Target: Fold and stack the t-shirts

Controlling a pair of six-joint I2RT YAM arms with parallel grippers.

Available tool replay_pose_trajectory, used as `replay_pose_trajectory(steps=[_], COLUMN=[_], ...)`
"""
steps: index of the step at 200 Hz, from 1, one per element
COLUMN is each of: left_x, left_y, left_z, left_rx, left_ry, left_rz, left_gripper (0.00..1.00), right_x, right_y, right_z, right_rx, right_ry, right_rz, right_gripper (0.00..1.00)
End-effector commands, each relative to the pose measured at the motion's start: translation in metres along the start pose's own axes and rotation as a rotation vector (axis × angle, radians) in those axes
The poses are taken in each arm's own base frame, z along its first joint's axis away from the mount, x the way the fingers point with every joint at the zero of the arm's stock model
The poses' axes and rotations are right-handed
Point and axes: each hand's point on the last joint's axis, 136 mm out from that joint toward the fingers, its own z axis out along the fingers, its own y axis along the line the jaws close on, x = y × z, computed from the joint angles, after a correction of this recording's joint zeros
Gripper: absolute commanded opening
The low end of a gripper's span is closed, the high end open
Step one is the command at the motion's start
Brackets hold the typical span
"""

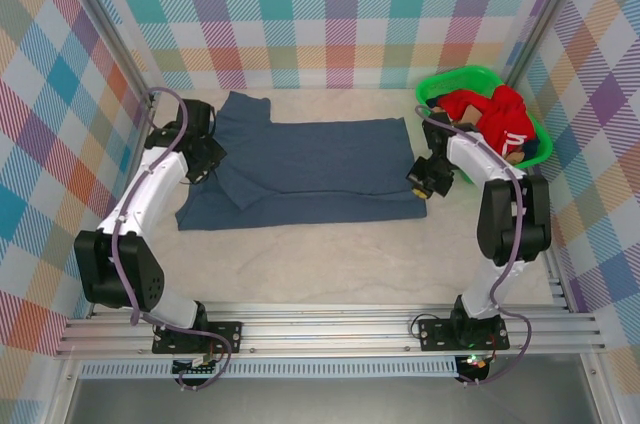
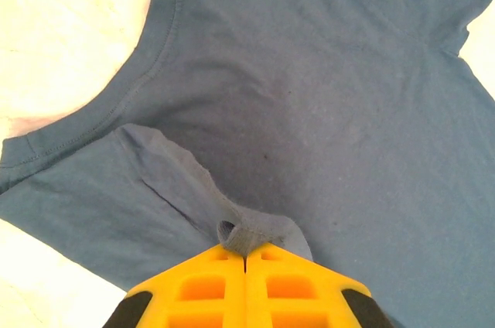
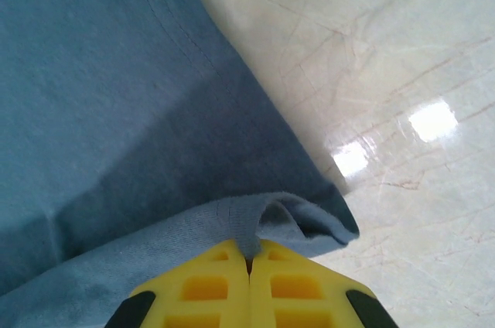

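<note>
The left gripper (image 2: 246,254) and right gripper (image 3: 249,254) pinch folds at opposite ends of the t-shirt (image 1: 320,169).

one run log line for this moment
left gripper: shut on blue t-shirt | right gripper: shut on blue t-shirt | green basket: red clothes

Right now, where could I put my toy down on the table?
Big bare patch of table between the shirt and the arm bases. Thin strip behind the shirt, by the far wall. Crowded at the far right: basket and right gripper.
</note>
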Motion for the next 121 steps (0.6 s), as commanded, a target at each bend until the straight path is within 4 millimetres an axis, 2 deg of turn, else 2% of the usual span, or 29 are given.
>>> replay_pose_trajectory(steps=[1,67,121], left_x=[-0.013,-0.021,-0.026], left_y=[-0.002,0.018,0.02], left_z=[0.003,0.005,0.006], left_rx=[0.003,-0.072,-0.073], left_ry=[-0.037,-0.064,-0.073], left_rz=[0.007,-0.011,-0.021], left_gripper=[0.0,0.0,0.0], right_x=[-0.009,-0.02,-0.028], right_y=[0.002,0.01,0.01], right_z=[-0.002,-0.001,0.005], right_rx=[0.012,0.018,0.04], right_ry=[-0.011,-0.022,-0.031], right_rz=[-0.013,-0.02,-0.012], right_gripper=[0.0,0.0,0.0])
